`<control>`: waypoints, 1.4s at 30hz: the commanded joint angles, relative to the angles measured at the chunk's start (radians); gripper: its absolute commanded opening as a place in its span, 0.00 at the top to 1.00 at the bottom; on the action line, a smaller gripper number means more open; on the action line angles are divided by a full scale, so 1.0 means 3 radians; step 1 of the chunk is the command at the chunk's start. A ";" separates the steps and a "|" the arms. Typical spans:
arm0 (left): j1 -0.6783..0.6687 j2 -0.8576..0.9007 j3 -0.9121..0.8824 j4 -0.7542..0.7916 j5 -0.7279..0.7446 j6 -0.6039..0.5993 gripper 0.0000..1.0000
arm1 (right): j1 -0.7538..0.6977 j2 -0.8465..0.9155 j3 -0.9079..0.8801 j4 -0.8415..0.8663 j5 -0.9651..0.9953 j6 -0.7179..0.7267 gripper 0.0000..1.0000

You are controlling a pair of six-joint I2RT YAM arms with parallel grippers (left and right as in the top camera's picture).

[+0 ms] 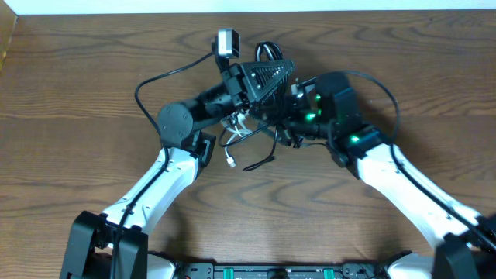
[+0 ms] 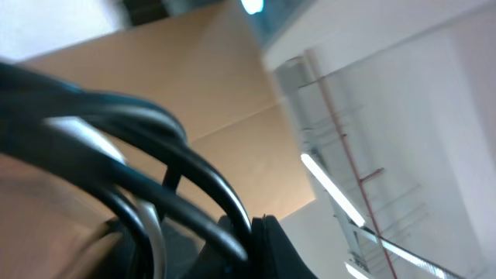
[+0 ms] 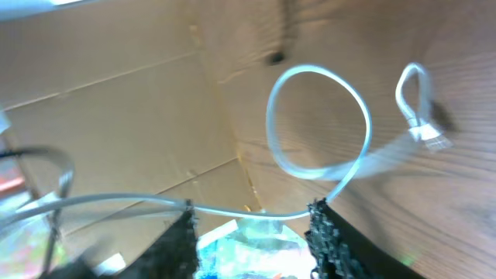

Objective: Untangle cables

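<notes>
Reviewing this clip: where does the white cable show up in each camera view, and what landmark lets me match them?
Overhead: white cable, centre of picture, its end lowest.
Left wrist: a blurred pale strand at left among black cables; possibly it.
Right wrist: loop at centre-right, plug at far right.
Landmark: wood-grain table, in overhead and right wrist only.

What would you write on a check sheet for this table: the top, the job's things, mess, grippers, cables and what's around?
Surface: wooden table, brown grain.
Job's things: white cable and thin black cable, bunched between the arms.
Clutter: colourful plastic packets at the table's edge.
Grippers: left gripper shut; right gripper open, white cable crossing its gap.
Cables: thick black arm wires arc beside both arms.
Surroundings: brown board and pale wall in the wrist views.
</notes>
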 commanded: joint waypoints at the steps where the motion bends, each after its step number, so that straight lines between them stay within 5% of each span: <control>1: -0.0009 -0.0045 0.0036 0.0304 -0.0239 -0.0223 0.92 | 0.0006 0.0179 0.0010 -0.0006 0.0130 -0.0125 0.64; 5: -0.0008 -0.0045 0.0036 0.0398 -0.0209 -0.0226 0.92 | -0.0053 0.0245 0.0009 -0.0266 0.0482 -0.0497 0.81; 9: -0.0006 -0.0045 0.0036 0.0398 -0.0011 -0.0193 0.92 | -0.0178 0.0220 0.0009 -0.0729 0.1114 -0.0846 0.83; 19: -0.0008 -0.0045 0.0036 0.0369 0.1907 0.1385 0.92 | -0.0885 -0.0312 0.0009 -0.1338 0.1205 -0.2255 0.76; 27: -0.0010 -0.0043 0.0036 0.0360 0.2052 0.1680 0.92 | -0.1293 -0.1183 0.0009 -0.1826 0.0701 -0.3235 0.59; 34: -0.0179 -0.0043 0.0036 -0.0081 0.1714 0.1714 0.92 | -0.1310 -0.1696 0.0009 -0.1920 0.0539 -0.3396 0.47; 37: -0.0360 -0.0043 0.0036 -0.0258 0.1859 0.2144 0.92 | -0.1311 -0.1743 0.0009 -0.1906 0.0161 -0.3385 0.44; 42: -0.0604 -0.0043 0.0036 -0.0369 0.2310 0.2714 0.92 | -0.1324 -0.1684 0.0009 -0.1893 0.0107 -0.2529 0.27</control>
